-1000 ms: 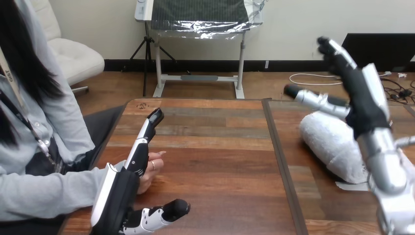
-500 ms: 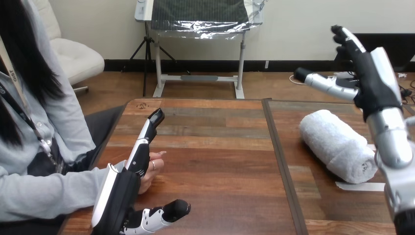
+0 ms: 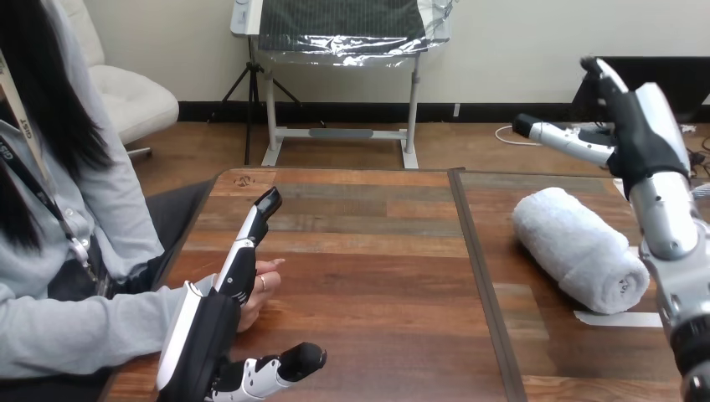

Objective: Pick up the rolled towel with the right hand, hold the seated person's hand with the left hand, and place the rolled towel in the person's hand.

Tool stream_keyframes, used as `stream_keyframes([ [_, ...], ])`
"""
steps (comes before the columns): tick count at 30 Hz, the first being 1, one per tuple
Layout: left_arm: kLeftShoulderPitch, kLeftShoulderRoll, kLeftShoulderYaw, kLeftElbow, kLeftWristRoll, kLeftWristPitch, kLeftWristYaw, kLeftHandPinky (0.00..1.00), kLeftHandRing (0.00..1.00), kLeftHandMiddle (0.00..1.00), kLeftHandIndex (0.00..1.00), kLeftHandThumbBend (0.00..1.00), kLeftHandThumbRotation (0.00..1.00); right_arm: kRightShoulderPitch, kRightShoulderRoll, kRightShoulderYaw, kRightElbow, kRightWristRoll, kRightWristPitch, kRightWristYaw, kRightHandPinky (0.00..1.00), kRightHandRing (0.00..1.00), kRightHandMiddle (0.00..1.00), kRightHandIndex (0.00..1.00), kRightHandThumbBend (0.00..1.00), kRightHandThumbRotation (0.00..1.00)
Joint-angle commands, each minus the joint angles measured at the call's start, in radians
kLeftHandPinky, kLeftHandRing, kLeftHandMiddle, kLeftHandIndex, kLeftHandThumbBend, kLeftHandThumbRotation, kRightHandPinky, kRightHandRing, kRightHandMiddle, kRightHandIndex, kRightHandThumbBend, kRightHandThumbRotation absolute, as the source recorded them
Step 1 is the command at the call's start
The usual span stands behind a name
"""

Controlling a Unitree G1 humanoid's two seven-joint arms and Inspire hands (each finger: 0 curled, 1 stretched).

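Wooden table (image 3: 368, 251), seam down the middle. On its right half: rolled towel (image 3: 578, 247), untouched, long axis diagonal from far-left to near-right, spiral end facing near-right. Right robot hand (image 3: 636, 134) raised above and just beyond the towel's far end, fingers straight and wide, holding nothing. Towel below and slightly left of it. Probably needs a descent across the roll's short axis. Left robot hand (image 3: 209, 335) well apart at near-left, fingers straight, alongside the person's hand (image 3: 259, 289); no curl round it seen.

wooden table (image 3: 360, 276) | rolled towel (image 3: 578, 251) right side | white tape strip (image 3: 604, 319) just beside
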Motion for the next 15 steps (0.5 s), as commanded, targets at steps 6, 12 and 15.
stream_keyframes([
  [6,-0.029,-0.001,-0.004,-0.025,-0.020,-0.045,-0.002,1.00,1.00,0.98,0.97,1.00,0.74,-0.281,-0.055,0.075,0.294,-0.062,0.020,-0.054,0.76,0.94,0.96,0.98,1.00,0.56],
  [12,-0.024,0.004,-0.011,-0.025,-0.035,-0.048,-0.011,1.00,1.00,0.98,0.97,1.00,0.74,-0.323,-0.059,0.092,0.372,-0.076,0.046,-0.061,0.81,0.97,0.97,0.98,1.00,0.56],
  [15,-0.022,0.004,-0.006,-0.028,-0.029,-0.049,-0.008,1.00,1.00,0.98,0.97,1.00,0.74,-0.339,-0.060,0.099,0.401,-0.082,0.063,-0.062,0.82,0.97,0.97,0.98,1.00,0.55],
])
